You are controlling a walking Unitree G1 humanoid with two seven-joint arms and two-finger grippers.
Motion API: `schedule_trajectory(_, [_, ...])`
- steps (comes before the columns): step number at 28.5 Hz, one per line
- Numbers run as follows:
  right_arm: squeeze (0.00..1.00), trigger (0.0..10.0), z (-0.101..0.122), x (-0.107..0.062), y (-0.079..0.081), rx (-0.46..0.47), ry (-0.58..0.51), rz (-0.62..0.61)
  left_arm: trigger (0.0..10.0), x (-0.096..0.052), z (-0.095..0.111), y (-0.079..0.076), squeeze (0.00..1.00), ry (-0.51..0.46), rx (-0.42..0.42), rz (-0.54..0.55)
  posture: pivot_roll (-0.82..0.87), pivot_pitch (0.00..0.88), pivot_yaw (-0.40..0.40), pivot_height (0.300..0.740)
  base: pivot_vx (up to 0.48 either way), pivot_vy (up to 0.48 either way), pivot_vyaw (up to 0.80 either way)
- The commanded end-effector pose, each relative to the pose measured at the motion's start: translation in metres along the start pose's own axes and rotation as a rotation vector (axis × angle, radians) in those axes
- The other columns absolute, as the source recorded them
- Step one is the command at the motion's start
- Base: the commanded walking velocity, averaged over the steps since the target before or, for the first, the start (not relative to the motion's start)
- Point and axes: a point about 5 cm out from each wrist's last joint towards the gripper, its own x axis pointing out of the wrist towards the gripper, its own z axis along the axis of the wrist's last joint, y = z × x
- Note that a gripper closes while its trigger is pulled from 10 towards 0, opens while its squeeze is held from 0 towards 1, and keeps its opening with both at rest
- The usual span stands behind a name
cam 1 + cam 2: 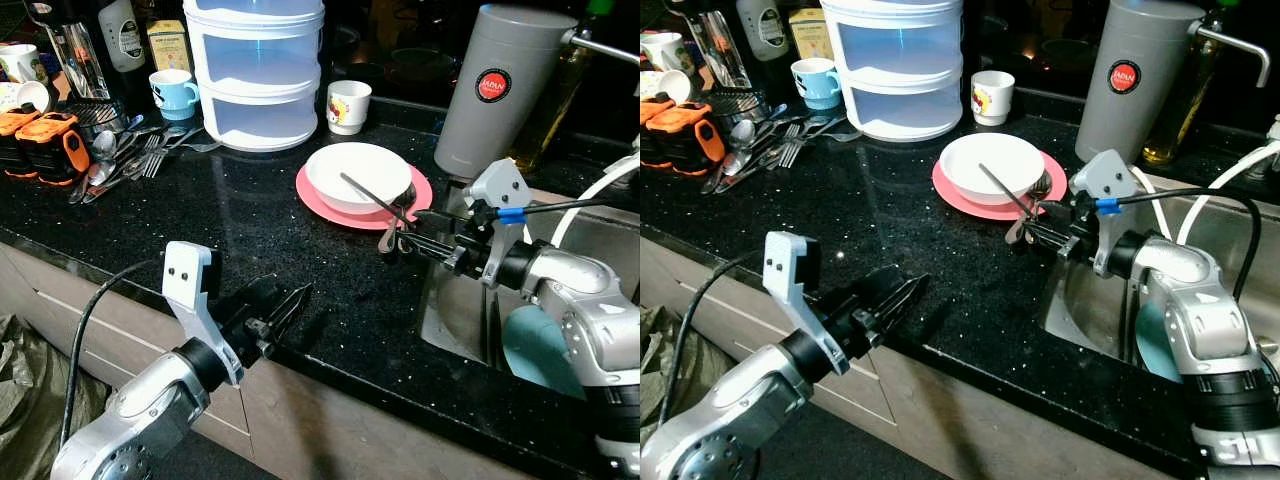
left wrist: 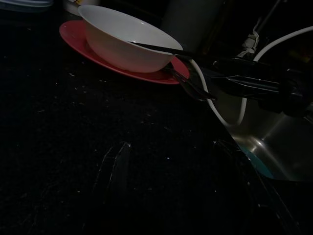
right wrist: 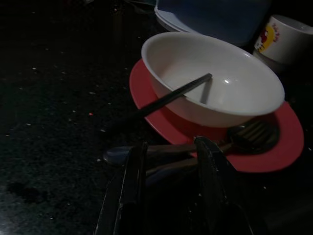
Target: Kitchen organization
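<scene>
My left gripper [image 1: 285,308] hovers low over the front edge of the black counter [image 1: 250,230], fingers spread and holding nothing. Farther right, a white bowl [image 1: 357,176] sits on a pink plate [image 1: 322,196], a dark chopstick [image 3: 168,98] leaning in it. My right gripper [image 3: 168,161] reaches in from the sink [image 1: 455,310] side, fingertips over the handles of a fork [image 3: 254,134] and a spoon on the plate's rim; I cannot tell if they grip.
</scene>
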Motion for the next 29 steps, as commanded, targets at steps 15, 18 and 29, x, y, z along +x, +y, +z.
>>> schedule_trajectory(15, [0.00, 10.0, 0.0018, 0.0094, -0.0030, -0.144, 0.050, -0.028, 10.0, 0.0013, -0.0017, 0.0011, 0.00, 0.003, -0.001, 0.002, 0.10, 0.000, -0.017, 0.740, 0.000, 0.000, 0.00])
schedule_trajectory(18, [0.00, 10.0, 0.0005, 0.0086, -0.0020, -0.157, 0.064, -0.020, 10.0, 0.0014, -0.0020, 0.0007, 0.00, 0.004, -0.001, -0.001, 0.10, 0.000, -0.016, 0.740, 0.000, 0.000, 0.00])
schedule_trajectory(29, [0.00, 0.0, -0.0026, 0.0082, -0.0076, -0.214, 0.117, -0.052, 10.0, 0.0018, -0.0011, 0.0002, 0.00, 0.003, -0.001, -0.001, 0.10, 0.000, -0.015, 0.740, 0.000, 0.000, 0.00])
